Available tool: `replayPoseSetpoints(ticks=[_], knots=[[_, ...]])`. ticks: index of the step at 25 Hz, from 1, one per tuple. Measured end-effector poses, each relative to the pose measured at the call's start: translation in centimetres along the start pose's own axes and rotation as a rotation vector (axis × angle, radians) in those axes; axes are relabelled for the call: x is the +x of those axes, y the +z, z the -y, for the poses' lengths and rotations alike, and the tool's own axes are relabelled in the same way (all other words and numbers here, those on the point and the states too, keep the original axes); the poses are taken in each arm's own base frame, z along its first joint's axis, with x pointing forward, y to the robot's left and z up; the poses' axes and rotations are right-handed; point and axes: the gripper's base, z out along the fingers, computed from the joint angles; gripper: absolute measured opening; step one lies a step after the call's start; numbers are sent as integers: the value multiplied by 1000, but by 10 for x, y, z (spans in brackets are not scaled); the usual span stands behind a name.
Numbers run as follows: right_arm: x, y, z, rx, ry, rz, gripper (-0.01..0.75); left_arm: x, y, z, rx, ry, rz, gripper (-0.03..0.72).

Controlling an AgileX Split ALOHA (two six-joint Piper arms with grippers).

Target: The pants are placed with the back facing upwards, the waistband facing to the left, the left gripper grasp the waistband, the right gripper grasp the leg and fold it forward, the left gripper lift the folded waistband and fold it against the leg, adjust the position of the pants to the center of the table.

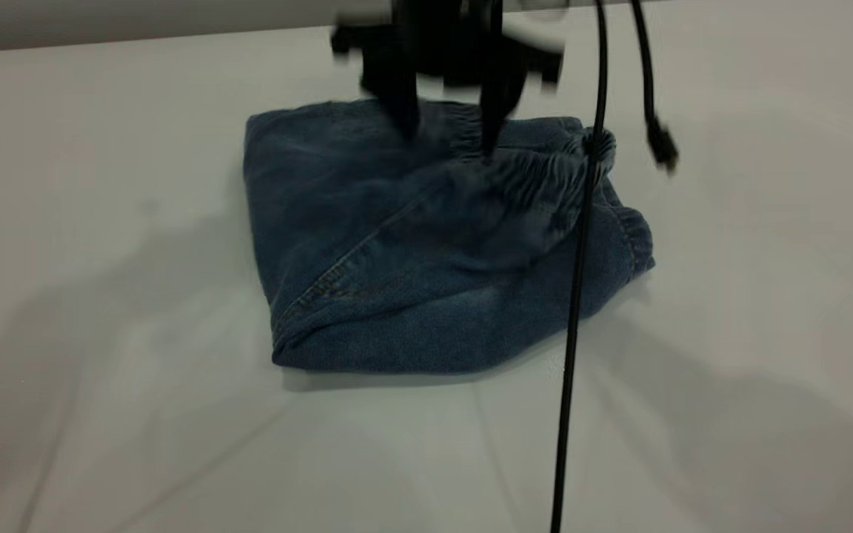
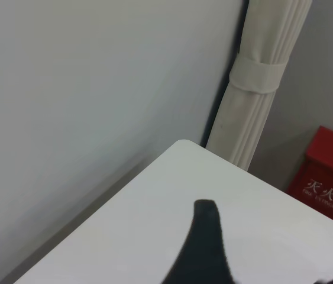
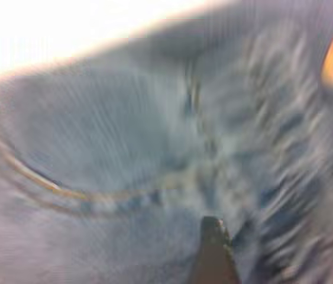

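Observation:
The blue denim pants (image 1: pixel 426 252) lie folded into a compact bundle near the middle of the white table (image 1: pixel 86 311). Their elastic waistband (image 1: pixel 537 174) is on top at the far right of the bundle. My right gripper (image 1: pixel 449 137) comes down from the far side, open, with both fingertips on the fabric by the waistband. Its wrist view is filled with denim (image 3: pixel 107 148) and one dark finger (image 3: pixel 213 254). My left gripper (image 2: pixel 267 260) is away from the pants over a bare table corner, open and empty, with one finger (image 2: pixel 204 248) showing.
A black cable (image 1: pixel 578 259) hangs in front of the pants' right side, and a second cable ends in a plug (image 1: pixel 660 141). Beyond the table corner are a grey wall, a tied white curtain (image 2: pixel 261 89) and a red box (image 2: pixel 332 183).

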Motion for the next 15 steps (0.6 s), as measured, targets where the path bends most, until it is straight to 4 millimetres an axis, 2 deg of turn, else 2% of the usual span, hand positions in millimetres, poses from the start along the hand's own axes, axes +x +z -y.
replayPoseSetpoints(ticks=[5, 8, 11, 15], knots=[[-23, -72, 13, 30, -195, 176, 458, -1, -3, 5, 26, 6, -9, 568], [-29, -115, 25, 69, -336, 225, 456, -8, -15, 14, 24, 28, 2, 568], [-26, -157, 37, 69, -484, 218, 442, -14, -32, 24, -4, 55, -28, 567], [-17, -212, 47, -79, -660, 231, 400, -17, -60, 41, -54, 50, -111, 567]])
